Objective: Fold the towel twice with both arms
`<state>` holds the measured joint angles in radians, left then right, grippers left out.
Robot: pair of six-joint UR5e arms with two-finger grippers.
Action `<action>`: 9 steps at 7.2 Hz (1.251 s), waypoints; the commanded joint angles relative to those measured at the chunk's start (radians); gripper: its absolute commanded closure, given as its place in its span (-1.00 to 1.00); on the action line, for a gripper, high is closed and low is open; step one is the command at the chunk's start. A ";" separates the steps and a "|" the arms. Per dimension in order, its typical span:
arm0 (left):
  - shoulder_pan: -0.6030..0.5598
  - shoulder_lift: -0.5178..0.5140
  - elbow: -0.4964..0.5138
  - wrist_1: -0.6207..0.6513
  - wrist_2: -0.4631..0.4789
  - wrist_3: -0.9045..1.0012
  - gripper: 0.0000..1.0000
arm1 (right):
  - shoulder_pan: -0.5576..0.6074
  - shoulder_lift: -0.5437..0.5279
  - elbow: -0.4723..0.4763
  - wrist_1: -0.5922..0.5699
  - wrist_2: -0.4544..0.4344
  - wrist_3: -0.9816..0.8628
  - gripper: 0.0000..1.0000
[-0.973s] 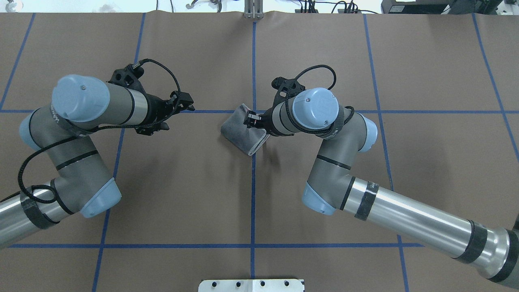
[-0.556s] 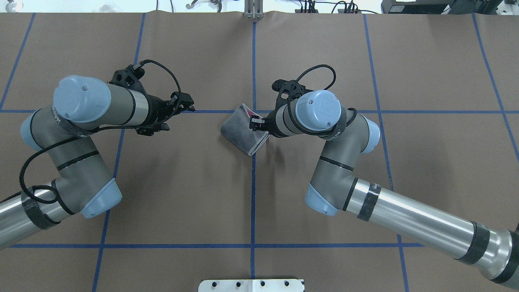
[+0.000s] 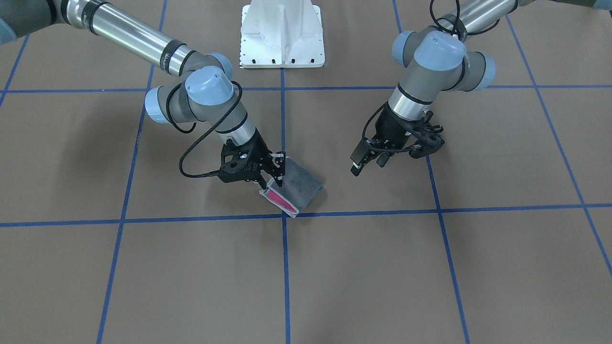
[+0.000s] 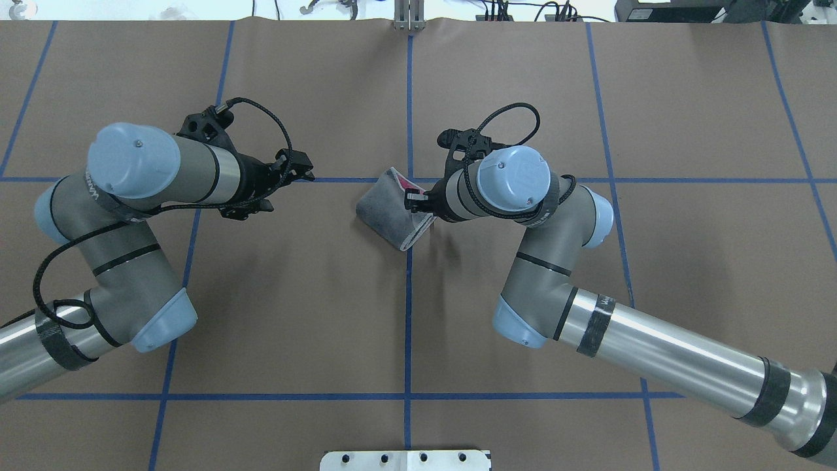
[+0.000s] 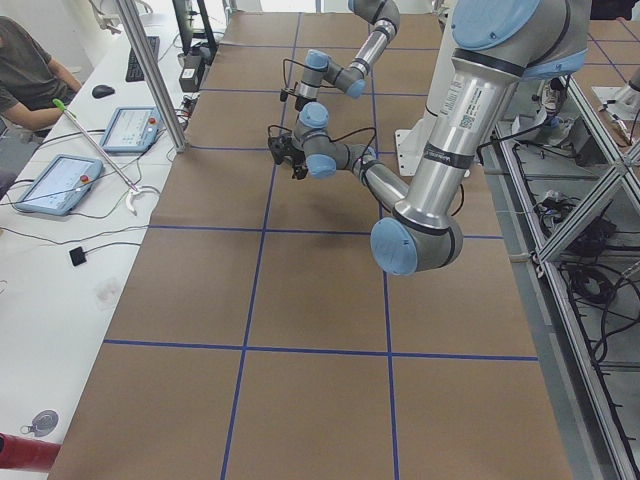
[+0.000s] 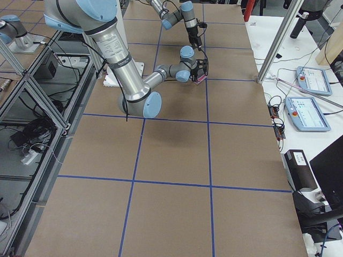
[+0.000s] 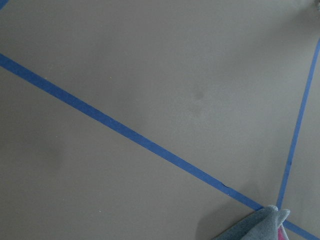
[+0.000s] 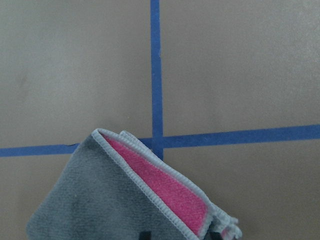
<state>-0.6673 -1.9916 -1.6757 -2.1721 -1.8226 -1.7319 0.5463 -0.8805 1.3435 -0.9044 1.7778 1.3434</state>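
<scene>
- The towel (image 3: 301,184) was found on the bench (image 4: 294,294), beside the crossing of two blue tape lines (image 4: 408,327) near the middle. It was folded into a small, thick, roughly four-sided packet.
- Its outer face was seen to be dark grey, nubby terry, and its edges were trimmed with a light grey stitched border.
- Along the open edge the top layer was raised off the lower one in a wedge-shaped mouth, and a pink inner face was exposed there.
- The right end effector (image 3: 271,181) was set at that open edge. Its black fingers were parted astride the raised layer, and as far as could be seen they were not closed down on the cloth.
- The left end effector (image 3: 368,165) was held above the bare bench, well apart from the towel. Its two fingers were spread wide and nothing was gripped between them.
- Both arms were made of silver-grey tubes with rounded light blue joint caps, and braided black cables (image 4: 516,108) were looped at the wrists.
- The bench was covered with a matt brown sheet, which was divided into large rectangles by the tape.
- A white metal pedestal (image 3: 282,33) was seen at the robot's edge of the bench.
</scene>
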 commanded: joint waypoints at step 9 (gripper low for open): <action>-0.001 -0.004 -0.002 0.000 0.002 -0.002 -0.98 | 0.000 0.001 -0.012 0.001 -0.003 -0.013 1.00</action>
<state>-0.6678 -1.9952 -1.6770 -2.1721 -1.8217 -1.7334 0.5461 -0.8785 1.3316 -0.9035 1.7743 1.3300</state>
